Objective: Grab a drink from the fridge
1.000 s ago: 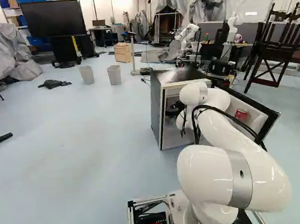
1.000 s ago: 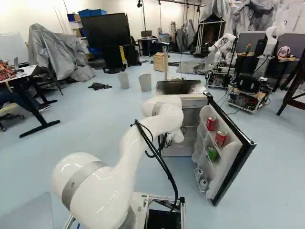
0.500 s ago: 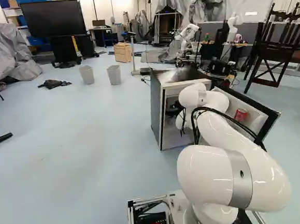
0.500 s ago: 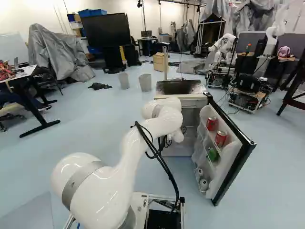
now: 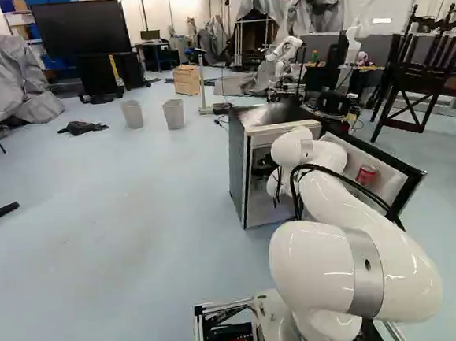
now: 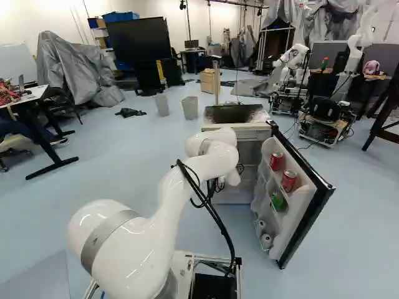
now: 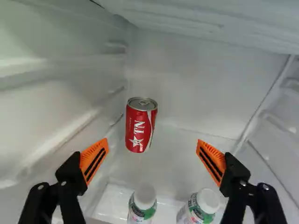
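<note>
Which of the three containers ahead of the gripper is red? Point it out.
The can, standing deepest in the fridge; the other two are bottles with white caps.

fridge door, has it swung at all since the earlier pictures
No. In the right base view, the fridge door stands open at the same angle to the fridge cabinet as before, swung neither way.

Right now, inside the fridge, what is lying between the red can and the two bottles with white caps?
No object: in the wrist view, only bare white fridge surface shows between the red can and the two bottles.
</note>
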`<state>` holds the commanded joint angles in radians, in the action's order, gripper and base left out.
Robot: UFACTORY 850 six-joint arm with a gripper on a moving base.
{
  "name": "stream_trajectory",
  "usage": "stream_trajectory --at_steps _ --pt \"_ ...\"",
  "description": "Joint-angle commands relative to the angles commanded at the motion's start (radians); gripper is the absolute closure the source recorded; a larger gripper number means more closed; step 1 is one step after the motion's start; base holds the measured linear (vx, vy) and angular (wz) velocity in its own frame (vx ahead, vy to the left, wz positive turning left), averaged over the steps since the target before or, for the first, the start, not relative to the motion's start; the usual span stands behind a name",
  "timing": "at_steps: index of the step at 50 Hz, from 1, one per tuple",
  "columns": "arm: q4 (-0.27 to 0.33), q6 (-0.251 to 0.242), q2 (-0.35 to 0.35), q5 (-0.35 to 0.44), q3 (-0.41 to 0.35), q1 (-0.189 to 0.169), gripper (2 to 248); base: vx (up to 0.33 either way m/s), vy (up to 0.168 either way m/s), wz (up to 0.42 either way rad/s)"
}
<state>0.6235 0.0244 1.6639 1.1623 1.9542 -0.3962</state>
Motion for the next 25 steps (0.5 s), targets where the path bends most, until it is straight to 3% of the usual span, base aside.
stream_trajectory --at_steps 8,25 --pt "0.0 0.048 0.0 0.0 0.0 0.0 3 0.0 0.0 0.0" --pt "0.0 0.059 0.002 0.0 0.004 0.0 3 0.0 0.0 0.0"
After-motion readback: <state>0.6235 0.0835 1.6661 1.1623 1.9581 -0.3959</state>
